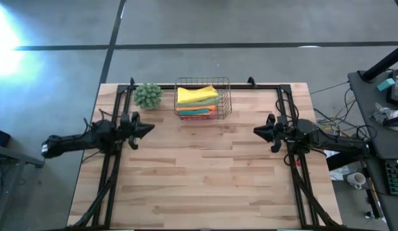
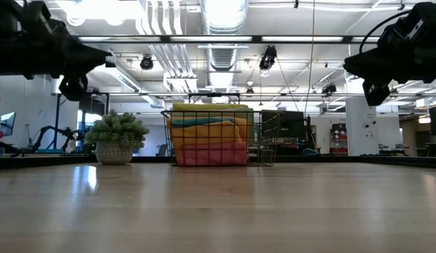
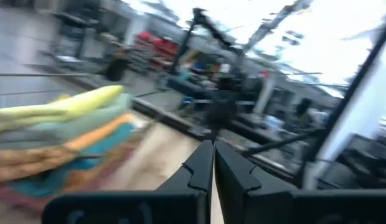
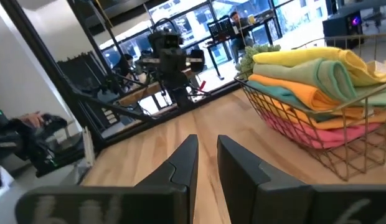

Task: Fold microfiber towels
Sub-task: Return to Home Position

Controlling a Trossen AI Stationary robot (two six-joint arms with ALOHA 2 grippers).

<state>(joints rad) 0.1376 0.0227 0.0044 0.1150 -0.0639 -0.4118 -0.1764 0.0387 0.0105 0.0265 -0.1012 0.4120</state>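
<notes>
1 basket point(image 1: 228, 97), 5 towels point(image 1: 198, 95) showing; left tool point(image 1: 148, 128), right tool point(image 1: 257, 131) aloft.

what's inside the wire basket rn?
The wire basket holds a folded stack: yellow towel on top, then green towel, orange towel, teal towel, pink towel lowest. Only the edges of the lower ones show, so the count is uncertain.

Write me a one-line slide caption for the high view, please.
Folded microfiber towels fill the wire basket beside the plant; left gripper and right gripper hover empty above the table.
</notes>
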